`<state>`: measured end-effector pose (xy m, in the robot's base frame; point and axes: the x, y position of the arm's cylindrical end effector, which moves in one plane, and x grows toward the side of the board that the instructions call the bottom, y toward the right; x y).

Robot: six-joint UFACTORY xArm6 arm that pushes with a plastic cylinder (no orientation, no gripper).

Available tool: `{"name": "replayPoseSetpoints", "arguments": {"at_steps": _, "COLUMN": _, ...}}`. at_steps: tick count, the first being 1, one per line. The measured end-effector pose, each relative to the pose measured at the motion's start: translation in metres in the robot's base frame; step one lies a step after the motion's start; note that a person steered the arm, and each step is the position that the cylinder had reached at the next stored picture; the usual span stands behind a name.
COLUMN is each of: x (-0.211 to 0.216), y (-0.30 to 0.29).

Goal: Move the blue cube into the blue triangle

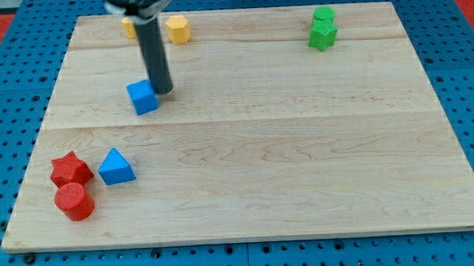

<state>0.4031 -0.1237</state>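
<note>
The blue cube [142, 97] lies on the wooden board in the upper left part of the view. My tip [163, 90] stands right against the cube's right side, slightly toward the view's top. The dark rod rises from there to the view's top edge. The blue triangle [116, 167] lies well below the cube, toward the view's lower left, apart from it.
A red star [70, 168] and a red cylinder [74, 201] sit just left of the blue triangle. Two yellow blocks [178, 28] lie at the board's top left, one partly hidden by the rod. Two green blocks [322, 30] sit at the top right.
</note>
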Motion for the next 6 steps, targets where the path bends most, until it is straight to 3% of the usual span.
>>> {"name": "replayPoseSetpoints", "arguments": {"at_steps": 1, "x": 0.046, "y": -0.015}}
{"name": "replayPoseSetpoints", "arguments": {"at_steps": 2, "x": -0.004, "y": 0.027}}
{"name": "replayPoseSetpoints", "arguments": {"at_steps": 3, "x": -0.058, "y": 0.015}}
{"name": "replayPoseSetpoints", "arguments": {"at_steps": 4, "x": -0.015, "y": -0.041}}
{"name": "replayPoseSetpoints", "arguments": {"at_steps": 5, "x": 0.059, "y": -0.048}}
{"name": "replayPoseSetpoints", "arguments": {"at_steps": 6, "x": 0.044, "y": 0.005}}
